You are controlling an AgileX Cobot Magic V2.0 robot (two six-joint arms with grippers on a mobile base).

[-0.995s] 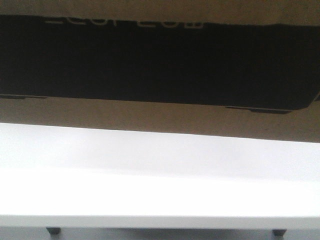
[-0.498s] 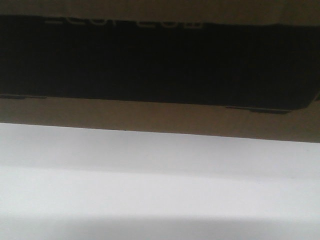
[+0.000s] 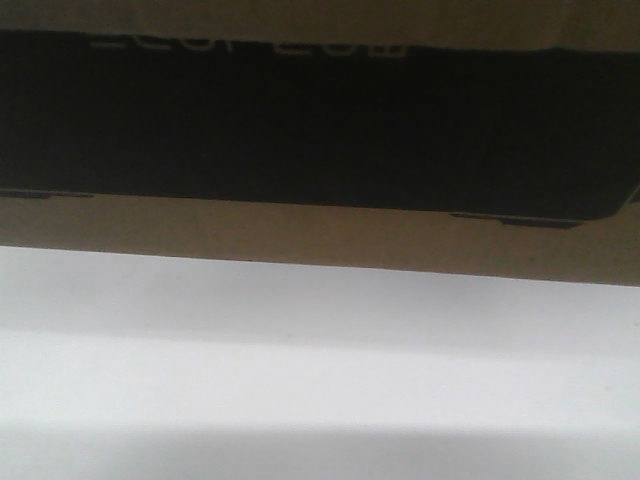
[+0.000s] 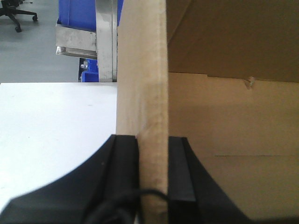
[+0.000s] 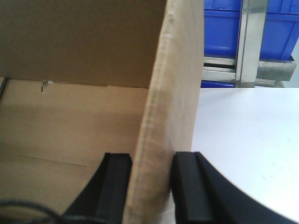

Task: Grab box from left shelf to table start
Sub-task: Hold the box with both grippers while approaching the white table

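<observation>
The brown cardboard box with its black printed panel fills the top of the front view, its lower edge over the white table. My left gripper is shut on the box's left wall, one finger outside, one inside. My right gripper is shut on the box's right wall the same way. The open inside of the box shows in both wrist views. A silver metal shelf rail stands behind the table at the left; the shelf post shows in the right wrist view.
Blue plastic bins sit on the shelf behind the table; one also shows in the left wrist view. An office chair stands on the grey floor far left. White table surface lies on each side of the box.
The table's front edge and its two small feet have dropped out of the front view; the white surface now fills the bottom. The box keeps its place in the frame.
</observation>
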